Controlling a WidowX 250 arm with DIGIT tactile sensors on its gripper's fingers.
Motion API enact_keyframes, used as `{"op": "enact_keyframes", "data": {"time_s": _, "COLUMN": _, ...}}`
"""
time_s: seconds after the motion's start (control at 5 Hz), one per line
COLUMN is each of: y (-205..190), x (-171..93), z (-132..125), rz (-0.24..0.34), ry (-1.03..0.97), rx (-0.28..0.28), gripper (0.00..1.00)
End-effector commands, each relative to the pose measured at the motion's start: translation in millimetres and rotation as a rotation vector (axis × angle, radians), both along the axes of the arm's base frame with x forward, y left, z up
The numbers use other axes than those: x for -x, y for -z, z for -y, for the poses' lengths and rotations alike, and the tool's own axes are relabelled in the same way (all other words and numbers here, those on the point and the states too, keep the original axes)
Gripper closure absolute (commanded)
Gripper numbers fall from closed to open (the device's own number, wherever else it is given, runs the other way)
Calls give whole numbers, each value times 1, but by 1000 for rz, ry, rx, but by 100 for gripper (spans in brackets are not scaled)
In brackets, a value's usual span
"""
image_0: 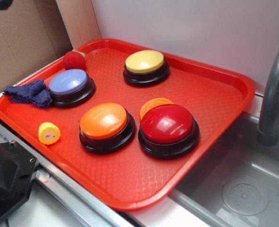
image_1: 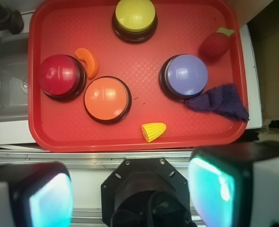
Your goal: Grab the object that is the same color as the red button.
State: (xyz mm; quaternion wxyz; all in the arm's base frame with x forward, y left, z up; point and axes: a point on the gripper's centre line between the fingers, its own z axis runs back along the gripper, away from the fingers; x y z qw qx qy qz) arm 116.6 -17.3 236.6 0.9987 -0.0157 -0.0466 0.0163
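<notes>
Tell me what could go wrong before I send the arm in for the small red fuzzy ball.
1. The small red ball sits in the tray's far corner, close to the rim, so the jaws may strike the rim.
2. The purple button and the purple cloth lie close by and could get bumped.
3. The ball is round and may roll away.

Orange ridged crescent (image_0: 156, 105): largely hidden behind glossy red dome button (image_0: 168, 124) in exterior view. Grey curved faucet (image_0: 274, 94): cut by right edge. Wrist view: gripper (image_1: 130, 198) fingers (image_1: 30, 196) blurred, cropped at bottom edge; the gap between them looks wide, though tips are unseen.
</notes>
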Motion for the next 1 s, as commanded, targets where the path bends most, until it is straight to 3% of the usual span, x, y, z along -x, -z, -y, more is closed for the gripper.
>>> {"op": "enact_keyframes", "data": {"time_s": 0.0, "y": 0, "x": 0, "z": 0, "rz": 0, "ry": 0, "rx": 0, "gripper": 0}}
{"op": "enact_keyframes", "data": {"time_s": 0.8, "y": 22, "x": -21, "z": -55, "rz": 101, "ry": -462, "rx": -115, "gripper": 0}}
